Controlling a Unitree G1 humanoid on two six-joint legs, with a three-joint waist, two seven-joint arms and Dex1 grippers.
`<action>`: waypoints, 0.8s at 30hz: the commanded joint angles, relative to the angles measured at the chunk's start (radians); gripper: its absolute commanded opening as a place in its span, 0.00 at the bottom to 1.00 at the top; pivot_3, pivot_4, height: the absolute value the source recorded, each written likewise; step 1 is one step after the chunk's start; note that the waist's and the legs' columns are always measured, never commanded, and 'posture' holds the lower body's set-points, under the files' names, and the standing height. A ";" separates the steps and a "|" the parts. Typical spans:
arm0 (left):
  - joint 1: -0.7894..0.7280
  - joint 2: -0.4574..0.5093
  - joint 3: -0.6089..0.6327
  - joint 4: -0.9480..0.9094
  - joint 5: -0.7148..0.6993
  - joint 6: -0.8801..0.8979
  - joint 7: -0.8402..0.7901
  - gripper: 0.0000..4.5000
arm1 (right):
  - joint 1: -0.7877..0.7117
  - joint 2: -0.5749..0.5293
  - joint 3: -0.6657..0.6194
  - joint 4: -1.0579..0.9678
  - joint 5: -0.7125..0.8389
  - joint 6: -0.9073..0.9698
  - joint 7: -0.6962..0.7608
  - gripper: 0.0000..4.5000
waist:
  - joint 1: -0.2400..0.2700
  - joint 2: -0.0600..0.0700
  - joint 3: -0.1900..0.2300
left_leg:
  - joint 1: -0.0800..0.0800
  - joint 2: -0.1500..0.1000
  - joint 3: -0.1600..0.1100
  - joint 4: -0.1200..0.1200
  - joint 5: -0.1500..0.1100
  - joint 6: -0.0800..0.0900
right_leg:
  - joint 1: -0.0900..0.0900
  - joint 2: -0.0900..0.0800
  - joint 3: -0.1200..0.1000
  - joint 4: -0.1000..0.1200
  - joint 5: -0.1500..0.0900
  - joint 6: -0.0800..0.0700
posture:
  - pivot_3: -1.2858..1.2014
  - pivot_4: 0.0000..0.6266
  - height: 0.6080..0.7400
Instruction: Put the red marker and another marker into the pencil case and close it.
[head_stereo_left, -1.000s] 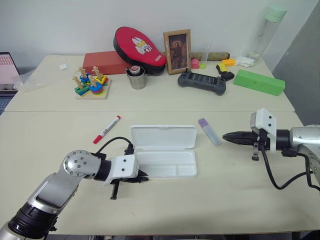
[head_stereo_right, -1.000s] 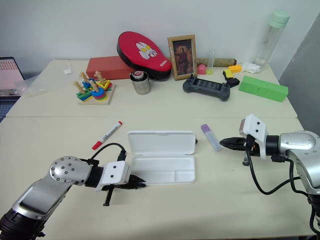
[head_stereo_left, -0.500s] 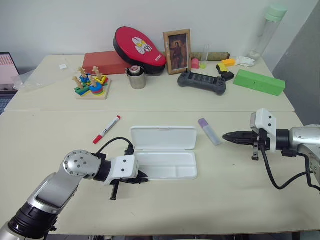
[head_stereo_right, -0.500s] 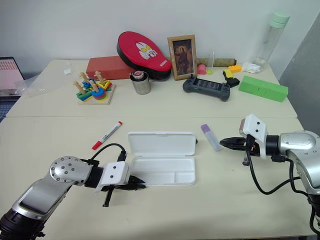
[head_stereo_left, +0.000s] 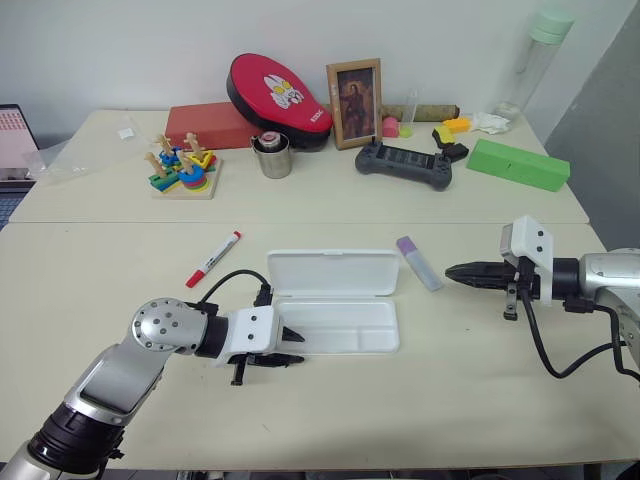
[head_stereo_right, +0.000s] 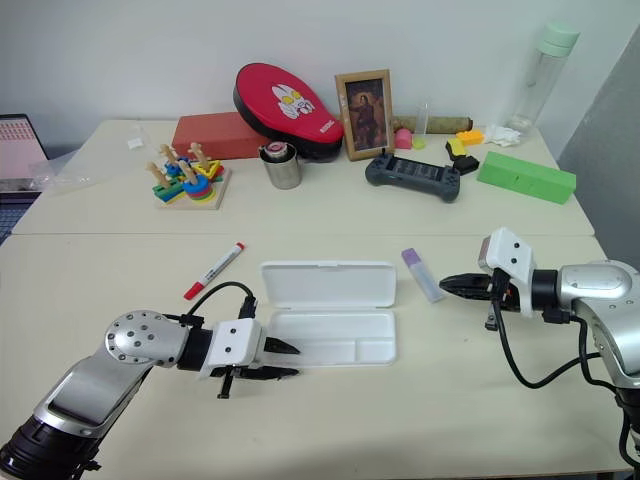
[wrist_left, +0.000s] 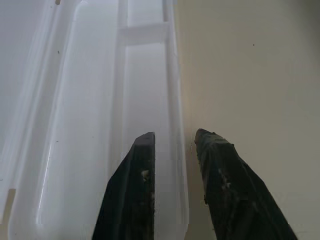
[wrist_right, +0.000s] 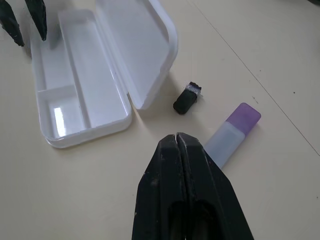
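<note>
Cream worktop (head_stereo_left: 330, 400); pencil case (head_stereo_left: 335, 325) lies open, just nudged rightward; left tool (head_stereo_left: 292, 347) newly parted, straddling its near rim; right tool (head_stereo_left: 455, 271) clenched empty; red marker (head_stereo_left: 214, 258), lilac marker (head_stereo_left: 419, 263) outside.

Your left arm comes in low from the left, elbow bent, forearm lying close over the surface with the wrist turned so the left gripper (head_stereo_left: 292, 347) points to the right. Its two black fingers (wrist_left: 132, 190) are parted, a clear gap between the tips. Your right arm reaches in from the right edge, held a bit higher, and the right gripper (head_stereo_left: 452, 271) points left with its fingers (wrist_right: 176, 165) pressed together, nothing between them.
</note>
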 joint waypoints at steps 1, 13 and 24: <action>-0.001 0.009 0.003 -0.020 -0.016 0.008 -0.010 0.50 | -0.013 -0.010 -0.019 -0.020 0.007 -0.009 0.004 0.00 | 0.000 0.000 0.000 | 0.000 0.000 0.000 0.000 0.000 0.000 | 0.000 0.000 0.000 0.000 0.000 0.000 | 0.52 0.24 1.00; 0.010 0.043 0.055 -0.085 -0.109 0.119 -0.038 0.99 | -0.018 -0.009 -0.013 -0.014 0.008 -0.010 0.010 0.00 | 0.000 0.000 0.000 | 0.000 0.000 0.000 0.000 0.000 0.000 | 0.000 0.000 0.000 0.000 0.000 0.000 | 0.52 0.24 1.00; 0.049 0.108 0.231 -0.215 -0.277 0.287 -0.006 0.99 | -0.021 -0.006 -0.011 -0.010 0.005 -0.012 0.017 0.00 | 0.000 0.000 0.000 | 0.000 0.000 0.000 0.000 0.000 0.000 | 0.000 0.000 0.000 0.000 0.000 0.000 | 0.52 0.24 1.00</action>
